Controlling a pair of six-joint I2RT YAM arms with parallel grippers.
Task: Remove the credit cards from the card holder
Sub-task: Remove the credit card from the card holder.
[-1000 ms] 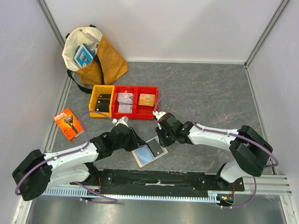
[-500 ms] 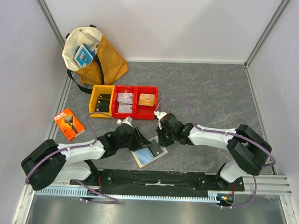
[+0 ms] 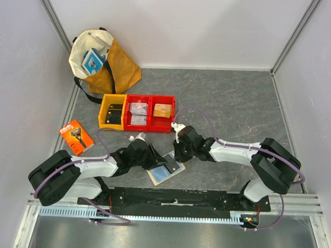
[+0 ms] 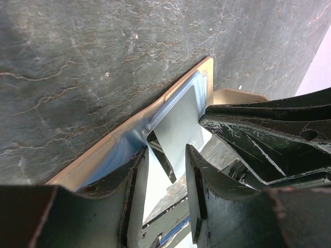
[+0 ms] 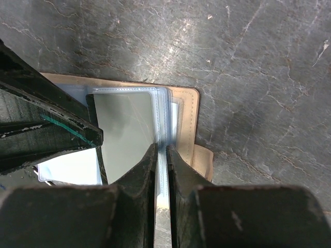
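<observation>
The card holder (image 3: pixel 164 171) is lying opened flat on the dark, stone-patterned table (image 3: pixel 237 105), close to the near edge and directly between the tips of the two arms. Its pale blue clear sleeves (image 5: pixel 164 111) are facing up and its tan snap tab (image 5: pixel 205 163) is sticking out at one side. A light grey card (image 5: pixel 124 129) is sitting inside the topmost sleeve, not yet out of it. The right gripper (image 5: pixel 161 149) is reaching down at the holder's tab end, its two fingers clenched almost together with the free edges of the sleeves pinched between them. The left gripper (image 4: pixel 165 152) is hovering low over the opposite end, released: its fingers are standing apart, with the grey card's sleeve showing in the gap and nothing grasped. The two grippers are sitting just beside each other above the holder. Well behind them a yellow bin (image 3: pixel 102 113) and red bins (image 3: pixel 151 97) are standing in a touching row. An orange razor package (image 3: pixel 76 136) is lying off to the left, and a tan bag (image 3: pixel 121 65) is leaning in the far left corner.
</observation>
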